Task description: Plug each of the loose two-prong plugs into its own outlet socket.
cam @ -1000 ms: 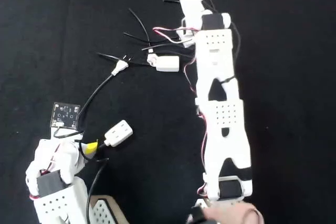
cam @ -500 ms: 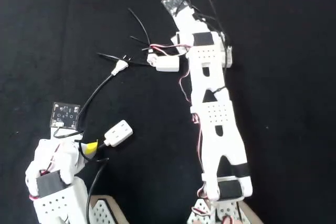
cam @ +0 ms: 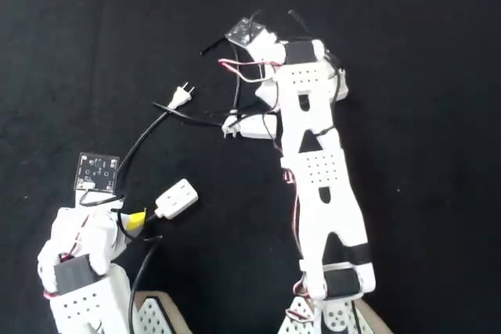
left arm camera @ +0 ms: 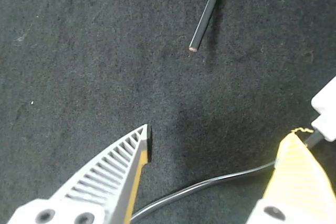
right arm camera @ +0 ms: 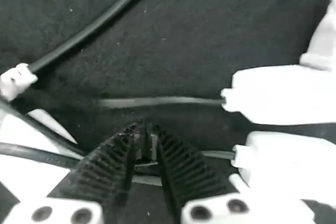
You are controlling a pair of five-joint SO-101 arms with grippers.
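Observation:
A white two-prong plug (cam: 182,97) on a black cable (cam: 145,140) lies left of centre on the black table. One white outlet socket (cam: 252,124) rests against the right arm; another outlet socket (cam: 177,198) sits by the left arm. My right gripper (right arm camera: 143,132) is shut on a thin black cable (right arm camera: 31,153), with two white plastic bodies (right arm camera: 283,95) just beside it. My left gripper (left arm camera: 218,148) is open low over the cloth, a black cable (left arm camera: 210,183) running between its fingers and a corner of the outlet socket (left arm camera: 328,111) beside the yellow finger (left arm camera: 294,166).
A cut cable end (left arm camera: 207,14) lies ahead of the left gripper. Loose black cables (cam: 211,43) tangle near the right arm's wrist. The black table (cam: 430,115) has open cloth to the right and at far left. Room clutter lines the far edge.
The right arm drew back toward the near side and swung left, dragging the white outlet socket and its cables along. The plug shifted slightly. The left arm stayed still.

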